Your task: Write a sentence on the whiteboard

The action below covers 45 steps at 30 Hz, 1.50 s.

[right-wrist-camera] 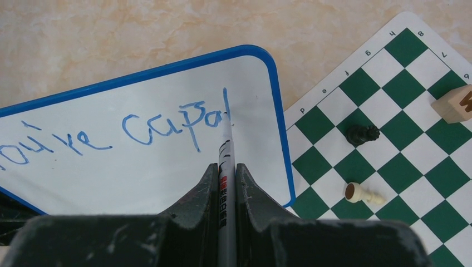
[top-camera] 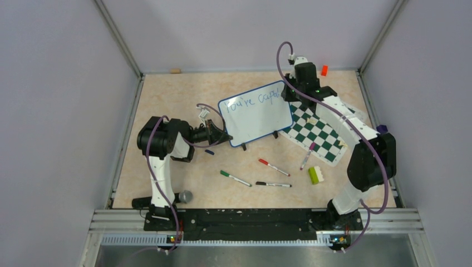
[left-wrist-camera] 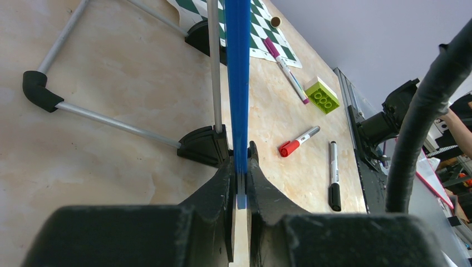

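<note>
Beige tabletop (top-camera: pixel 167 100), grey walls (top-camera: pixel 234 33) on three sides: note whiteboard (top-camera: pixel 256 117) propped mid-table, right edge beside chess mat (top-camera: pixel 320 136), rear wall well apart. Record left gripper (left-wrist-camera: pixel 240 172) clamped on board's frame edge; right gripper (right-wrist-camera: pixel 225 169) clenched on marker (right-wrist-camera: pixel 225 153), tip at end of sentence (right-wrist-camera: pixel 186 119), near right frame.

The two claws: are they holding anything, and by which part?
The left gripper clamps the whiteboard by its blue left edge; the right gripper pinches a marker around its barrel.

Top: high behind bases (top-camera: pixel 160 214), looked down on whole table (top-camera: pixel 167 94). Left wrist: close, edge-on to board (left-wrist-camera: pixel 238 83) between fingers (left-wrist-camera: pixel 214 192). Right wrist: close, faced board beyond fingers. Board shared.
</note>
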{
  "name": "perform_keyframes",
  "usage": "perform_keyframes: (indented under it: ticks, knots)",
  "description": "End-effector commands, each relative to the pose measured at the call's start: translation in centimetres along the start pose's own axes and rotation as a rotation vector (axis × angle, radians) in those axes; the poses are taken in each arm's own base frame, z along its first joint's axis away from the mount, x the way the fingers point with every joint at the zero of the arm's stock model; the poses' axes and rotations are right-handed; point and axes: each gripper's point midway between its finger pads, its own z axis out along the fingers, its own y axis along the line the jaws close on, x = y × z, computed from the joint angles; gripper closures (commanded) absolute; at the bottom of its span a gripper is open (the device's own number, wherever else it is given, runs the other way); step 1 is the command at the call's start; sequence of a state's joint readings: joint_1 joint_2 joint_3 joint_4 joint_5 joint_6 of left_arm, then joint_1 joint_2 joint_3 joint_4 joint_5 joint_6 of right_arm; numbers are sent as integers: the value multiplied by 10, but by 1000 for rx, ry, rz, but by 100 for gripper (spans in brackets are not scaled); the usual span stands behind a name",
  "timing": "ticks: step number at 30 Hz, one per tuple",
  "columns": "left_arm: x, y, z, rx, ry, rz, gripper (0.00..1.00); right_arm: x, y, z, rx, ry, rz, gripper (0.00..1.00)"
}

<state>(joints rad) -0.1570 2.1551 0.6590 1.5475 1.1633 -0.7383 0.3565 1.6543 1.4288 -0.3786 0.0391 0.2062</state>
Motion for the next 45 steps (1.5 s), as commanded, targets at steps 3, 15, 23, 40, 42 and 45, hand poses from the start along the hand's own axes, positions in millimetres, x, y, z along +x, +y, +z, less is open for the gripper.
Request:
perform_keyframes:
  ticks: [3, 15, 23, 40, 42, 45]
  knots:
    - [-7, -15, -2, 55, 4, 100, 95, -30, -3, 4, 8, -88, 23, 100]
    - [-8, -14, -2, 53, 1, 101, 95, -27, -11, 12, 50, -88, 30, 100]
    - [-8, -14, -2, 52, 2, 100, 95, -21, -15, 11, 57, -66, 29, 100]
    - [-8, -15, -2, 54, 1, 103, 95, -2, -17, 7, 46, -9, 4, 100]
    - [-8, -15, -2, 54, 2, 102, 95, 1, -14, 7, 26, -1, 3, 100]
    - [-8, -15, -2, 53, 1, 101, 95, 4, -9, 7, 0, 11, 3, 100]
